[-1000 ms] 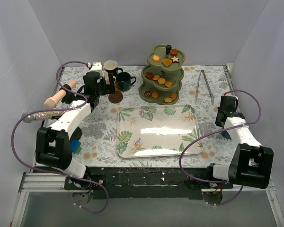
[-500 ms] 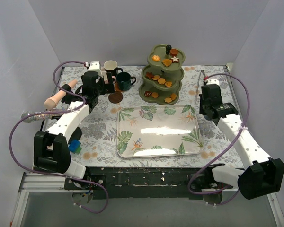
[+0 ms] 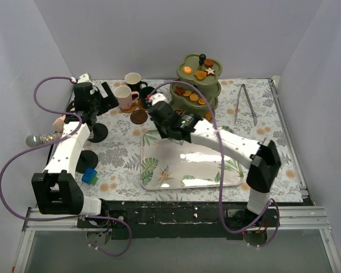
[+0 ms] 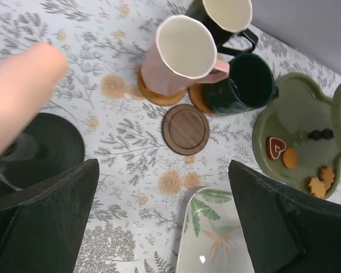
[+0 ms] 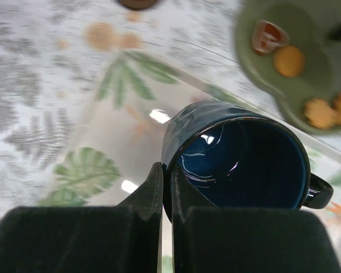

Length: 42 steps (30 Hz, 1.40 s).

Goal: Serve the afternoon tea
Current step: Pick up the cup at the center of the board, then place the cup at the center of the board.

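The right gripper (image 5: 166, 185) pinches the rim of the blue mug (image 5: 238, 165) between its fingers, over the far left corner of the leafy tray (image 3: 187, 170) (lifted or resting, I can't make out). The left gripper (image 4: 162, 170) hangs with fingers spread wide above the mat, near the pink mug (image 4: 182, 54) and a bare coaster (image 4: 186, 129).

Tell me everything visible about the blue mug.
The blue mug is glossy blue, ceramic by its look, empty, upright with its mouth toward the right wrist camera and its handle to that view's right. The right gripper has its jaws shut on the rim wall. It is over a corner of the leaf-print tray; whether it rests there or hangs is unclear.
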Each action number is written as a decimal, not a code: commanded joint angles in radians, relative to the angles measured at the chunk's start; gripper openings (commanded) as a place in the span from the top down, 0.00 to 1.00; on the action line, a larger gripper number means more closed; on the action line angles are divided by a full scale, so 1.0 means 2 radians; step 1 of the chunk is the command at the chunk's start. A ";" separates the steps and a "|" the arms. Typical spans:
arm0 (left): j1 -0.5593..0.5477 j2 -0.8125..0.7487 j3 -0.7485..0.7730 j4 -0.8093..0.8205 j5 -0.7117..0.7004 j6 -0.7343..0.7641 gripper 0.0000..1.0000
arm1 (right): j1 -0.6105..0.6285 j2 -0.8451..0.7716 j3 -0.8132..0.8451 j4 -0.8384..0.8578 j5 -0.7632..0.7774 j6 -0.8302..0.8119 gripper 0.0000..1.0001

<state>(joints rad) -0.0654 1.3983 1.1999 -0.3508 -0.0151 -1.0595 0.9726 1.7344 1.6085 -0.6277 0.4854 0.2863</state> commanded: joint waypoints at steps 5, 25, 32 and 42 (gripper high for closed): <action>0.020 -0.080 0.030 -0.058 -0.018 -0.008 0.02 | 0.078 0.124 0.177 0.066 -0.082 -0.031 0.99; 0.020 -0.087 0.024 -0.062 -0.043 -0.010 0.02 | 0.100 0.270 0.255 0.112 -0.125 -0.044 0.99; 0.020 -0.085 0.027 -0.069 -0.045 -0.009 0.02 | 0.100 0.281 0.258 0.116 -0.131 -0.050 0.80; 0.020 -0.086 0.046 -0.087 -0.052 0.015 0.02 | 0.100 0.231 0.244 0.119 -0.139 -0.074 0.47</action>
<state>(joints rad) -0.0257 1.2495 1.2381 -0.4946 -0.0990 -1.0672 1.1736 2.3051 2.0983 -0.4351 0.2035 0.1768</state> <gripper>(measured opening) 0.981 0.525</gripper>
